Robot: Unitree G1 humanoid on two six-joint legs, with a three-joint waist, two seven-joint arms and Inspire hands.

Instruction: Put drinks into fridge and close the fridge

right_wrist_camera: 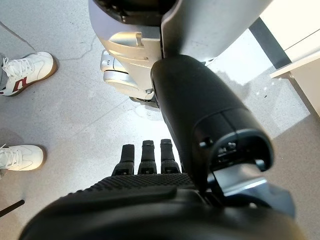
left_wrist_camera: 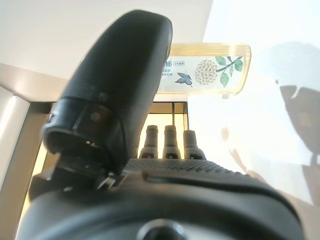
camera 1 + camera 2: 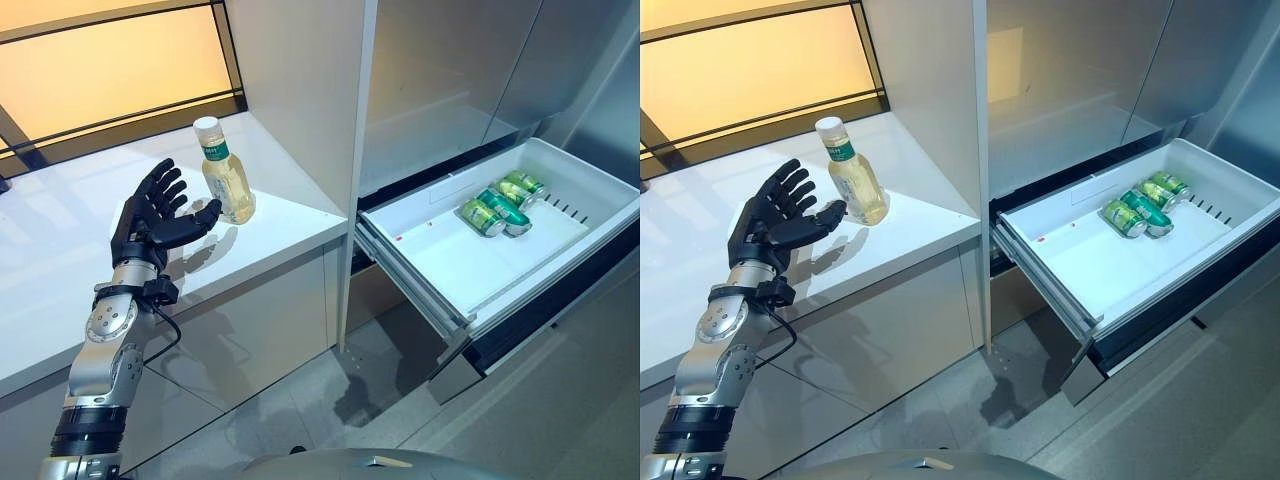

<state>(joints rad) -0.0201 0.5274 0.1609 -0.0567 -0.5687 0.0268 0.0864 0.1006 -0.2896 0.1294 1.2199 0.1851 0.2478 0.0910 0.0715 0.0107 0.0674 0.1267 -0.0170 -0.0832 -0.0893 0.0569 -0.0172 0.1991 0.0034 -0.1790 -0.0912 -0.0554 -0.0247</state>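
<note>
Standing upright on the white counter (image 3: pixel 60 270), the bottle (image 3: pixel 226 172) sits just beside the left hand (image 3: pixel 150 215), whose spread fingers (image 3: pixel 168 182) and thumb stop short of it. Right hand (image 1: pixel 165 210) hangs relaxed, straight-fingered, over floor, a person's shoes (image 1: pixel 20 72) nearby.

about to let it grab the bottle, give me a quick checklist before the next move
1. Left hand open for the grasp: ok, fingers spread, thumb toward the bottle.
2. Bottle upright on the counter: ok, cap on.
3. Hand already round the bottle: not ok, it sits beside it, nothing gripped.
4. Fridge drawer pulled out to take drinks: ok.
5. Room in the drawer: ok, only the cans lie at its back, the front floor is bare.
6. Right hand free: ok, it hangs over the floor holding nothing; a person's shoes show near it.
</note>
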